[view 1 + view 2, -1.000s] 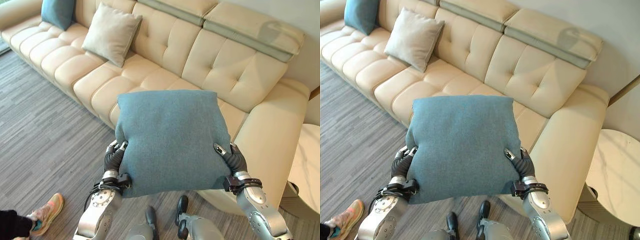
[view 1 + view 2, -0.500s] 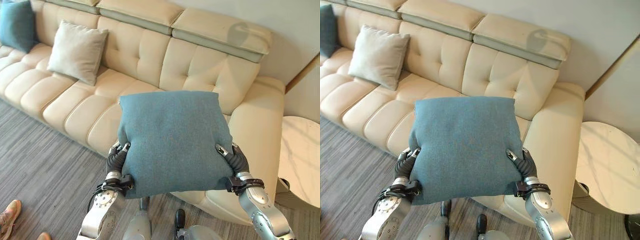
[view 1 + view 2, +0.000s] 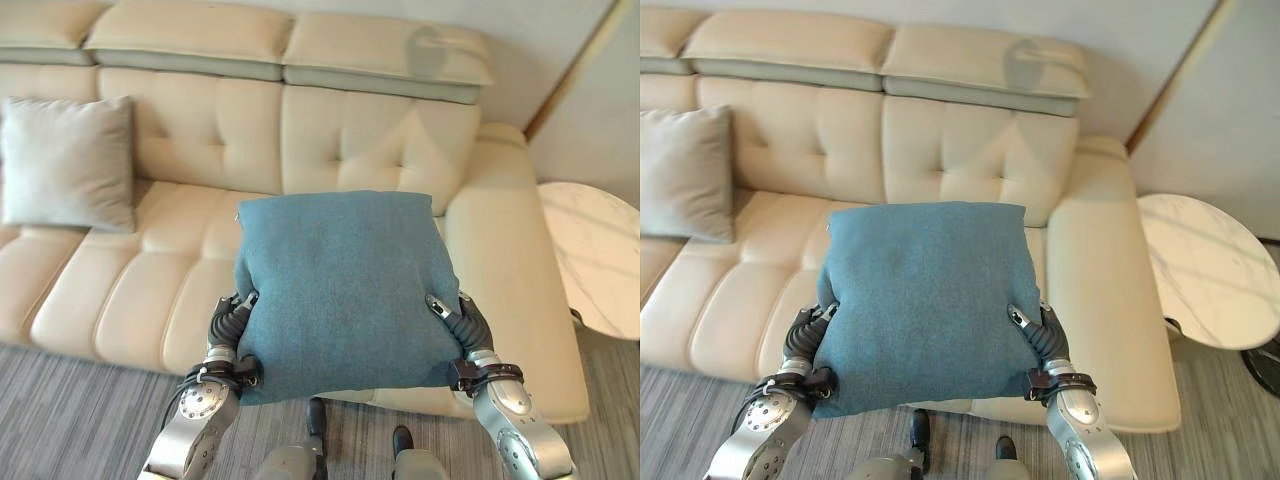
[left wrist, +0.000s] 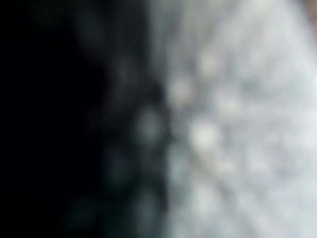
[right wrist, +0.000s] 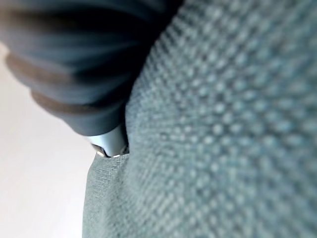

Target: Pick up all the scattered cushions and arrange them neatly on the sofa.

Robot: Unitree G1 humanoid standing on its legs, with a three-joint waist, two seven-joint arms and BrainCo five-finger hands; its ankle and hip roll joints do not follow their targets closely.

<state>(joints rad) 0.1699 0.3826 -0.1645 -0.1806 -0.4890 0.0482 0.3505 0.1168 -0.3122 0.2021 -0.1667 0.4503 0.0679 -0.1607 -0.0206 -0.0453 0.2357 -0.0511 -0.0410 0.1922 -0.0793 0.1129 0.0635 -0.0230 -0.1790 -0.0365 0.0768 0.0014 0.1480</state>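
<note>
From the left eye, a plump square teal cushion [image 3: 340, 285] is held above the cream sofa [image 3: 330, 140], gripped at its sides by the left hand [image 3: 230, 318] and right hand [image 3: 458, 318], thumbs pinching over the fabric. A beige cushion [image 3: 68, 163] leans far left, leaving the seat between bare. From the right eye, a marble side table [image 3: 1205, 270] stands just beyond the sofa's right arm. The right wrist view shows the teal weave pressed against the hand's cover.

Both arms reach forward, bent at the elbows, one at each side of the blue cushion [image 3: 340, 285]. The left hand [image 3: 228, 322] and right hand [image 3: 462, 318] press its lower sides; their fingers pinch over the side edges.
</note>
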